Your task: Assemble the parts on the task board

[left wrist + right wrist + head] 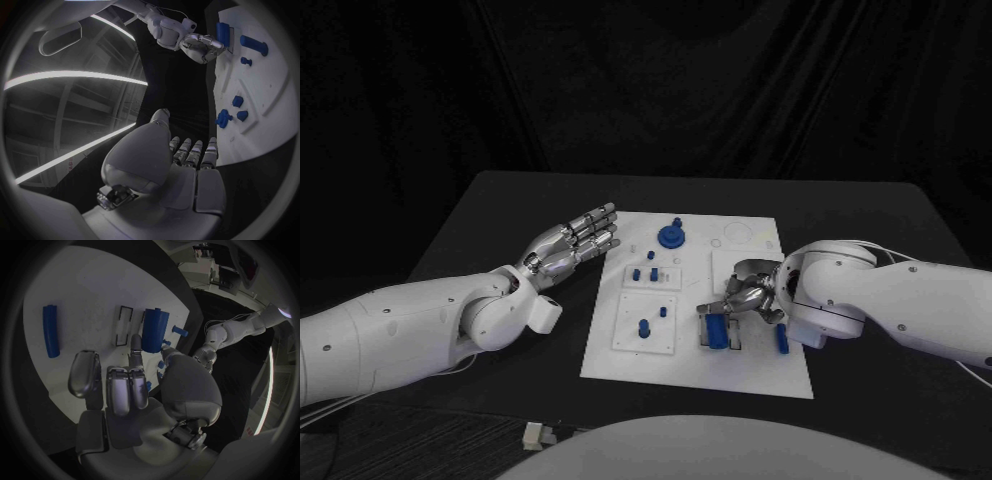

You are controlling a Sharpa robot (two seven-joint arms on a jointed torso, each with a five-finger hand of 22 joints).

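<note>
Head view first: the white task board (620, 352) lies in the middle of the black table (877, 220), with small blue parts on it. The left hand (574, 245) hovers over the table just beside the board's left edge, palm sideways, fingers stretched out side by side and holding nothing. The right hand (747, 295) sits over the board's right half, fingers curled down next to a blue block (715, 330); a blue bar (782, 339) lies just to the right of that block. Farther up the board stands a round blue gear (672, 237), and small blue pegs (649, 274) stand in the board's left part, with another peg (643, 327) in a square recess below them. Left wrist view: the left hand (187, 155) shows its palm and straight fingers side by side, empty, beside the board (275, 80); the right hand (201, 46) is seen across the board near the blue block (223, 29). Right wrist view: the right hand (134, 385) has most fingers folded in, while one finger points out and its tip touches or nearly touches the blue block (154, 329); whether it presses the block cannot be told. The blue bar (50, 331) lies apart on the board (87, 300).
</note>
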